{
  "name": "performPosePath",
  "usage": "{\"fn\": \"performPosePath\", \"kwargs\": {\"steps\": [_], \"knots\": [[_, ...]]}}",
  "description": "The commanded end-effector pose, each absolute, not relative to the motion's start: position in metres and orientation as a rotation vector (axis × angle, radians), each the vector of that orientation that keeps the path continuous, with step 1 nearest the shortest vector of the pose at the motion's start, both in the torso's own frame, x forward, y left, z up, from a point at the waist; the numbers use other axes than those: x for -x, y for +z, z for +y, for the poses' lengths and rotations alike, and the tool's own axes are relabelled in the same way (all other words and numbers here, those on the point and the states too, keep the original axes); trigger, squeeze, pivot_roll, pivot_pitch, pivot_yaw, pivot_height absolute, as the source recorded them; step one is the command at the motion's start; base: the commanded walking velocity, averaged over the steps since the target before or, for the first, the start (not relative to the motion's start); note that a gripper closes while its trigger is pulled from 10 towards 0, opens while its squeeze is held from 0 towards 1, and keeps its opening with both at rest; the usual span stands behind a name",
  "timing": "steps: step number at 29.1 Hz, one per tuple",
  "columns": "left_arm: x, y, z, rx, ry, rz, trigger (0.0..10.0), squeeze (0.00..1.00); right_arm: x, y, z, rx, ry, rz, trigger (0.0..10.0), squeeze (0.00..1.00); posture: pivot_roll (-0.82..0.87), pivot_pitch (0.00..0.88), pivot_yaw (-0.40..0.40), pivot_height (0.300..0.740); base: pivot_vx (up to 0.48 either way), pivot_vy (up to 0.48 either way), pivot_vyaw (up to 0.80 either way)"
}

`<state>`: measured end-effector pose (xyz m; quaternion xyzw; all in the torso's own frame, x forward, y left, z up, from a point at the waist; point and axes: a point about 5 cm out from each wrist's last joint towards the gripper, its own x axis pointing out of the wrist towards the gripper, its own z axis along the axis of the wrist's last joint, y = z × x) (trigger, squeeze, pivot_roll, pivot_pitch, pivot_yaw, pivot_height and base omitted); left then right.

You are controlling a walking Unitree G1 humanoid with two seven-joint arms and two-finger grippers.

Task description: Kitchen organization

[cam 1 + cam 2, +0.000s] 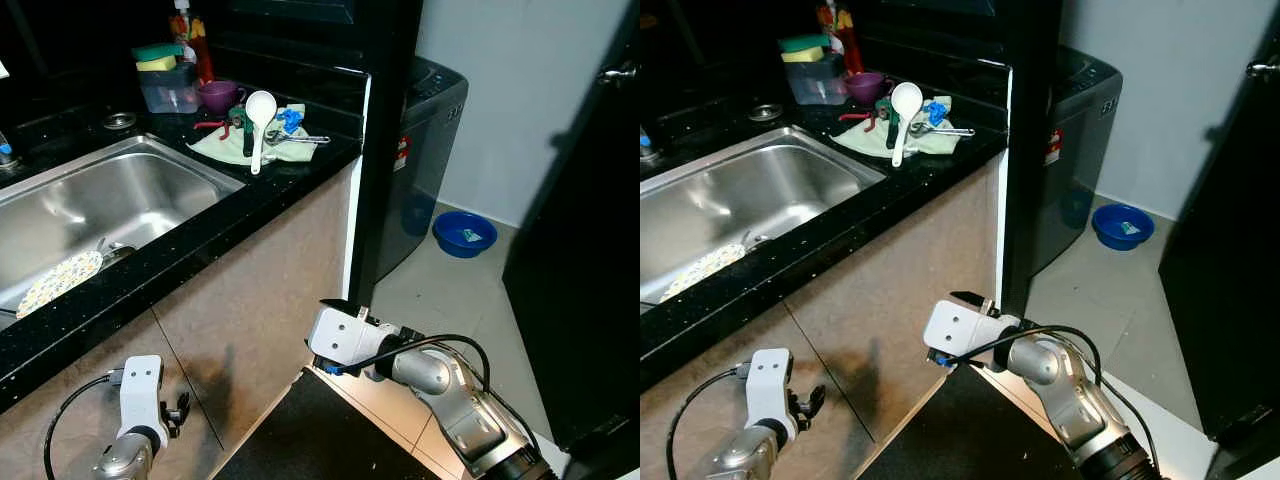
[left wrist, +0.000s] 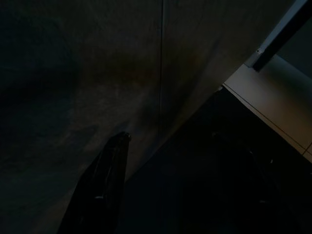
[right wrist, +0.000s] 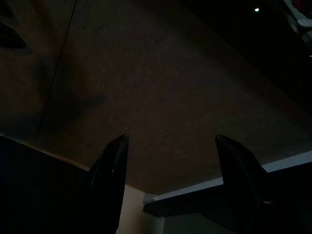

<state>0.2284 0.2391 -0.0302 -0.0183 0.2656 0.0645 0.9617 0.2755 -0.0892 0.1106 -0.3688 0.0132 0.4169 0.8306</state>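
Observation:
A white ladle [image 1: 259, 122] lies on a green cloth [image 1: 232, 147] with several small utensils [image 1: 297, 137] at the counter's far end. A purple cup [image 1: 218, 96] and a clear box [image 1: 168, 88] topped with sponges stand behind it. A patterned plate [image 1: 58, 281] rests in the steel sink [image 1: 150, 190]. Both arms hang low in front of the cabinet. My left gripper [image 2: 180, 181] is open and holds nothing, facing the cabinet front. My right gripper [image 3: 170, 142] is open too, pointing at the brown cabinet panel [image 1: 270, 280] below the counter edge.
The black counter [image 1: 250, 205] ends at a dark tall panel [image 1: 385, 150]. Beyond it stands a grey washing machine [image 1: 425, 150], with a blue basin [image 1: 464, 234] on the tiled floor. A dark door [image 1: 580, 250] closes off the right side. A black mat [image 1: 300, 440] lies underfoot.

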Motion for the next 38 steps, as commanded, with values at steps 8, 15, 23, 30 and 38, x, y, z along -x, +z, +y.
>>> {"fn": "performPosePath", "kwargs": {"steps": [8, 15, 23, 30, 38], "knots": [[-0.2288, -0.0286, 0.2428, 0.03, 0.139, 0.532, 10.0, 0.0, -0.2762, 0.1104, -0.0886, 0.773, 0.887, 0.024, 10.0, 0.0, -0.01, 0.0, 0.024, 0.74, 0.0, 0.0, 0.0], [-0.2288, -0.0288, 0.241, 0.03, 0.135, 0.531, 10.0, 0.0, -0.2759, 0.1097, -0.0892, 0.773, 0.886, 0.025, 10.0, 0.0, -0.02, 0.0, 0.024, 0.74, 0.0, 0.0, 0.0], [-0.2286, -0.0291, 0.2405, 0.031, 0.136, 0.531, 10.0, 0.0, -0.2759, 0.1099, -0.0899, 0.774, 0.886, 0.025, 10.0, 0.0, -0.02, 0.0, 0.018, 0.74, 0.0, 0.0, 0.0], [-0.2283, -0.0292, 0.2413, 0.035, 0.141, 0.53, 10.0, 0.0, -0.2764, 0.1105, -0.0907, 0.774, 0.886, 0.026, 10.0, 0.0, -0.01, 0.0, 0.014, 0.74, 0.0, 0.0, 0.0], [-0.2289, -0.0288, 0.2406, 0.037, 0.145, 0.525, 10.0, 0.0, -0.2768, 0.1104, -0.0913, 0.774, 0.886, 0.026, 10.0, 0.0, -0.01, 0.0, 0.008, 0.74, 0.0, 0.0, 0.0]]}}
